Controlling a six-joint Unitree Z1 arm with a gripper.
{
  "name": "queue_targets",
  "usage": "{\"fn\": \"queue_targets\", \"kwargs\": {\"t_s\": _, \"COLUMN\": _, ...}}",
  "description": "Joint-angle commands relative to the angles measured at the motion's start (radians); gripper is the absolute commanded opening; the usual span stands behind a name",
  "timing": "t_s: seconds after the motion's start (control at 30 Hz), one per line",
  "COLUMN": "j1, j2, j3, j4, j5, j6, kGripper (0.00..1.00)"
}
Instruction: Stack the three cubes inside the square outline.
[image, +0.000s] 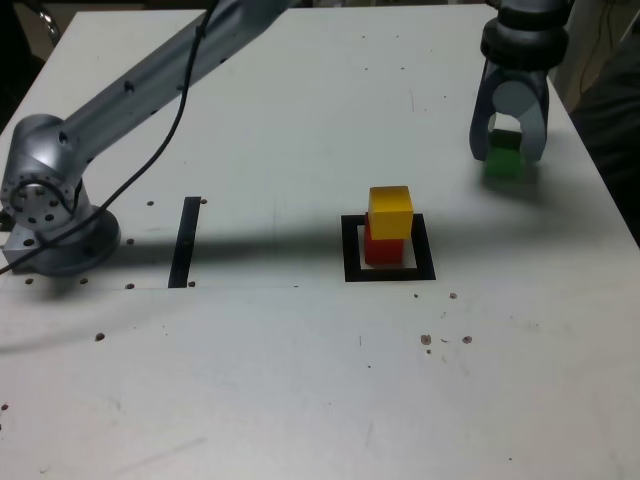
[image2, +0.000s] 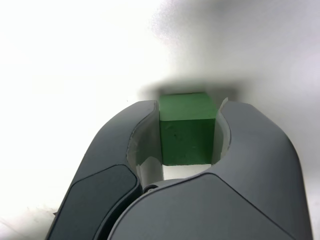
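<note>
Clamped between the end effector (image2: 187, 131) sides, green cube (image2: 187, 127) hides its lower edge; table (image2: 75, 75) glare-washed.

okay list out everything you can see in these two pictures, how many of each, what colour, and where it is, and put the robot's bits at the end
yellow cube: one, yellow, on top of the red cube inside the square outline.
red cube: one, red, on the pale centre of the square outline, under the yellow cube.
green cube: one, green, toward the exterior view's far right, between the gripper's jaws.
square outline: one, black frame with pale centre, mid-table.
black strip: one, black, flat on the table, toward the exterior view's left of the outline.
table: one, white, with small dark specks.
cable: one, black, hanging along the arm.
arm: one, silver-grey, base at the exterior view's left.
gripper: one, dark grey, shut on the green cube.
</note>
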Motion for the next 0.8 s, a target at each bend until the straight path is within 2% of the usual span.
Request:
{"fn": "queue_targets", "kwargs": {"t_s": 0.0, "j1": -0.008, "j2": -0.040, "j3": 0.011, "j4": 0.018, "j5": 0.002, "j6": -0.008, "kGripper": 0.28}}
{"fn": "queue_targets", "kwargs": {"t_s": 0.47, "j1": -0.030, "j2": -0.279, "j3": 0.226, "j4": 0.041, "j5": -0.030, "j6": -0.103, "kGripper": 0.28}}
{"fn": "queue_targets", "kwargs": {"t_s": 0.77, "j1": -0.068, "j2": -0.464, "j3": 0.438, "j4": 0.039, "j5": -0.007, "j6": -0.159, "kGripper": 0.28}}
